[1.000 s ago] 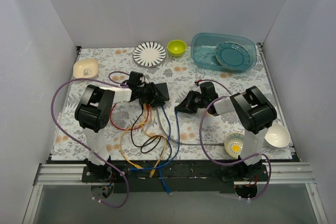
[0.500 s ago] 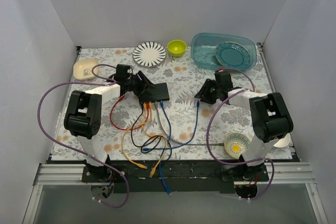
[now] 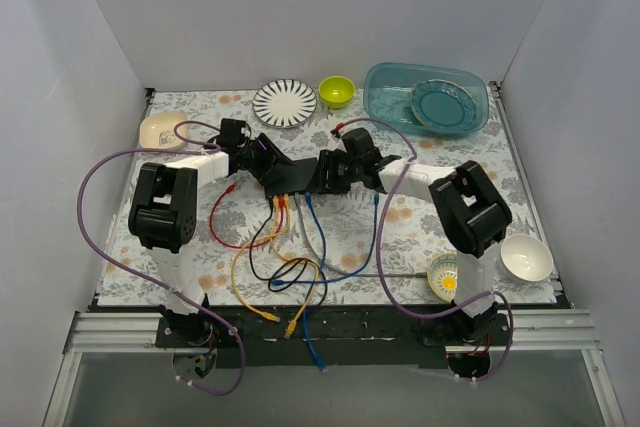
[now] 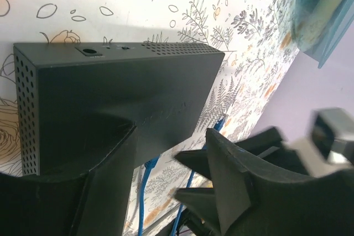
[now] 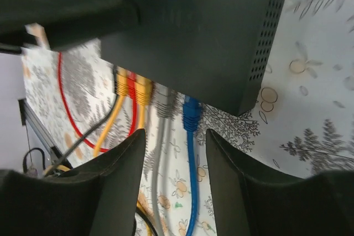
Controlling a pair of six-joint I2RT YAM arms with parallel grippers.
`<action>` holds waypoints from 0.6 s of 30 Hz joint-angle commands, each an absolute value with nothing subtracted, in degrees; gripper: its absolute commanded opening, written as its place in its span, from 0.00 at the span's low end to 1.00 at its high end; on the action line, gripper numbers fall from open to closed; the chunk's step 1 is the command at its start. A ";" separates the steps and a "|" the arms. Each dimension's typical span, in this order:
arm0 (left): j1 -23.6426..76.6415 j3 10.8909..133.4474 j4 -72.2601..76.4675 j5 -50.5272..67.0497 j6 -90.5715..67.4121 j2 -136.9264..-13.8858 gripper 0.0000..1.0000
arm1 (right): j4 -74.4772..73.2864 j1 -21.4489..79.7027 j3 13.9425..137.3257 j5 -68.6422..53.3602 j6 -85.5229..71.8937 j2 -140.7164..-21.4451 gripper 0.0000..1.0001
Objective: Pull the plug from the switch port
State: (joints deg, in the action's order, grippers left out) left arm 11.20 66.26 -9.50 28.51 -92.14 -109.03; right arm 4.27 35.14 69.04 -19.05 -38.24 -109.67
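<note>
The switch (image 3: 292, 177) is a flat black box in the middle of the table. Yellow, red, grey and blue plugs sit in the sockets along its near edge. My right gripper (image 3: 323, 175) is at its right end, open. In the right wrist view the blue plug (image 5: 191, 115) sits in its socket just beyond the gap of the right gripper (image 5: 176, 136), beside a grey plug (image 5: 165, 106). My left gripper (image 3: 262, 158) is at the switch's left back corner, open. One finger (image 4: 110, 164) lies over the switch (image 4: 121, 87). A second blue cable ends loose (image 3: 376, 199) right of the switch.
A tangle of coloured cables (image 3: 285, 277) runs to the near edge. At the back are a striped plate (image 3: 285, 102), a green bowl (image 3: 337, 91) and a blue tub (image 3: 385, 97). A cream dish (image 3: 163, 129) sits far left, with two bowls (image 3: 527, 257) near right.
My right gripper drew away to the right, let a blue cable drop, then swung left to the switch's right end. My left gripper backed off the switch top. Both jaws opened wider.
</note>
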 commanded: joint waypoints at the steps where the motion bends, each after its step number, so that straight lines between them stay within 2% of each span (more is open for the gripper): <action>1: 10.99 67.24 -10.37 28.83 -91.50 -110.30 0.52 | 8.08 35.77 68.38 -24.26 -41.83 -114.52 0.55; 11: 11.07 65.39 -10.02 29.27 -90.97 -110.13 0.51 | 15.11 35.25 68.82 -24.52 -49.30 -120.40 0.54; 14: 11.07 65.30 -9.93 29.44 -90.97 -110.21 0.51 | 17.83 34.72 68.73 -24.78 -52.81 -122.16 0.50; 18: 10.99 65.30 -9.93 29.62 -90.70 -110.21 0.50 | 20.30 34.02 68.47 -25.14 -55.46 -123.40 0.38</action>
State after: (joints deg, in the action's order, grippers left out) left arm 11.20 66.24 -8.75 29.67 -91.92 -109.43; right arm 17.23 34.74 68.25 -26.81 -52.40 -120.44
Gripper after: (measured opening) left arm 0.506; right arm 0.428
